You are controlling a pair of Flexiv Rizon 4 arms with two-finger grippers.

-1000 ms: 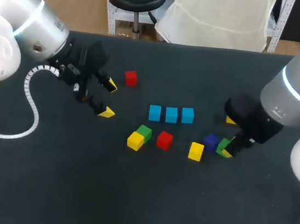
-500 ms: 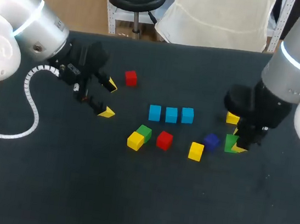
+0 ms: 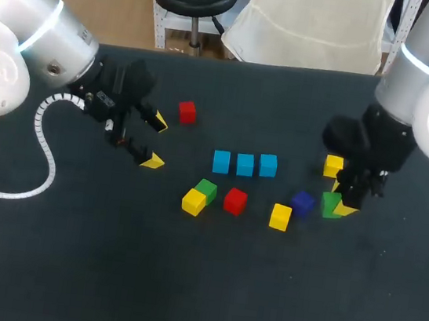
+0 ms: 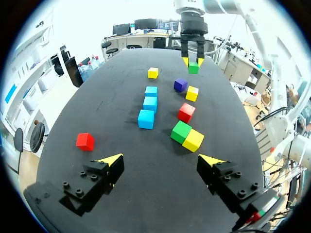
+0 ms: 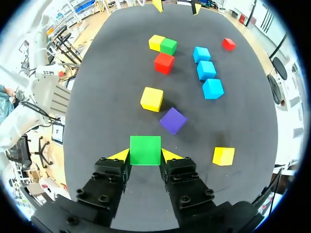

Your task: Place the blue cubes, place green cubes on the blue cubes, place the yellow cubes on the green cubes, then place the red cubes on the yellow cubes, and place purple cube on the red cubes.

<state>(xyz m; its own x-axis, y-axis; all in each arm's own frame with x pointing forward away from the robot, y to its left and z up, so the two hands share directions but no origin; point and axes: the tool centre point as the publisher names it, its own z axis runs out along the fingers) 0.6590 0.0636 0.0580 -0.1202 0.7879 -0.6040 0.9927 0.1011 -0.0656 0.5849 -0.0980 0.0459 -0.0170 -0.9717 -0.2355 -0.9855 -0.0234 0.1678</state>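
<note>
Three blue cubes (image 3: 245,164) lie in a row at the table's middle. My right gripper (image 3: 335,206) is shut on a green cube (image 5: 145,150), low over the table right of the purple cube (image 3: 301,202). A second green cube (image 3: 207,189) touches a yellow cube (image 3: 193,201). A red cube (image 3: 234,201) and another yellow cube (image 3: 280,217) lie in front of the blue row. A third yellow cube (image 3: 333,167) lies behind my right gripper. Left of the blue row, my left gripper (image 3: 154,141) hangs open and holds nothing, with a second red cube (image 3: 187,112) just behind it.
In the left wrist view the blue row (image 4: 150,103) runs straight ahead of the open gripper (image 4: 161,160), with the green and yellow pair (image 4: 187,136) beside it. The table's front half is bare dark cloth (image 3: 198,285).
My right arm rose a little, turning its wrist, with the green cube still between its fingers. The left arm and the loose cubes have not moved.
</note>
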